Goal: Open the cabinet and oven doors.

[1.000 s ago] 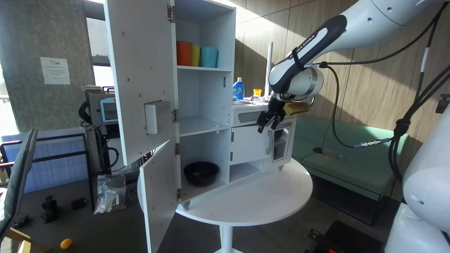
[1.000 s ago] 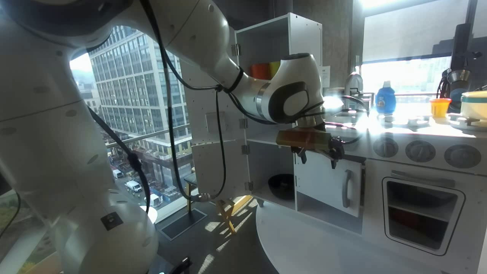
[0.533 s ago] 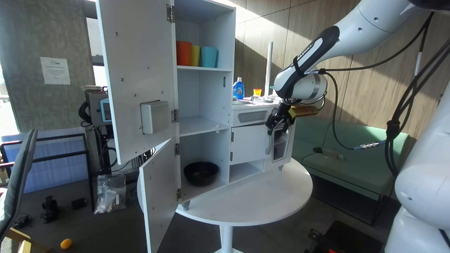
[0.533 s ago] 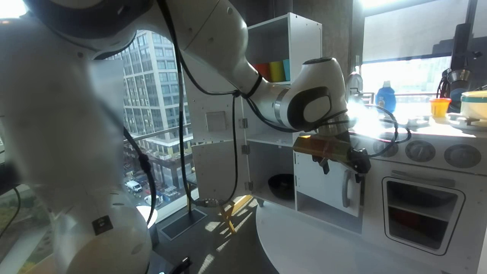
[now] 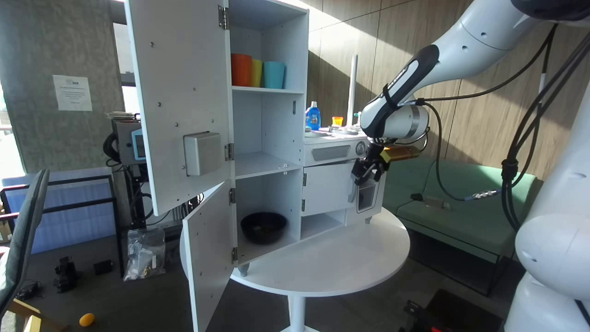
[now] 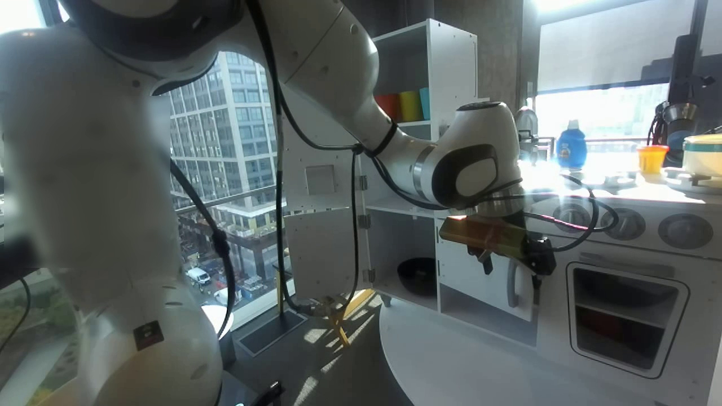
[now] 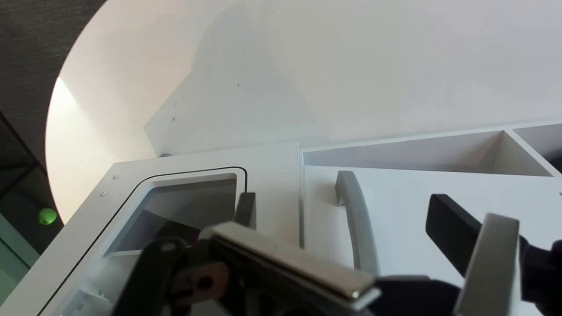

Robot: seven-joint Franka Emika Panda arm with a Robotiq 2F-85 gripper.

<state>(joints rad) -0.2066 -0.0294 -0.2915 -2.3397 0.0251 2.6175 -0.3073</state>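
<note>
The tall cabinet's upper door (image 5: pixel 184 106) and lower door (image 5: pixel 212 258) stand wide open. The small cabinet door (image 6: pixel 479 276) appears slightly ajar; its grey curved handle (image 6: pixel 512 285) also shows in the wrist view (image 7: pixel 356 219). The oven door (image 6: pixel 620 321) with its window looks shut; the wrist view shows its window too (image 7: pixel 189 202). My gripper (image 6: pixel 512 275) is open and empty, pointing down in front of the small door's handle. In the wrist view the handle lies between the spread fingertips (image 7: pixel 344 215); I cannot tell whether they touch anything.
The play kitchen stands on a round white table (image 5: pixel 341 263). A black bowl (image 5: pixel 263 228) sits in the lower cabinet, and coloured cups (image 5: pixel 274 74) on a shelf. A blue bottle (image 6: pixel 572 148), an orange cup (image 6: pixel 652 159) and a pot (image 6: pixel 704 155) stand on the counter.
My gripper has moved sideways toward the oven and down to the small door's handle. The tall upper door has swung slightly further open since one second ago.
</note>
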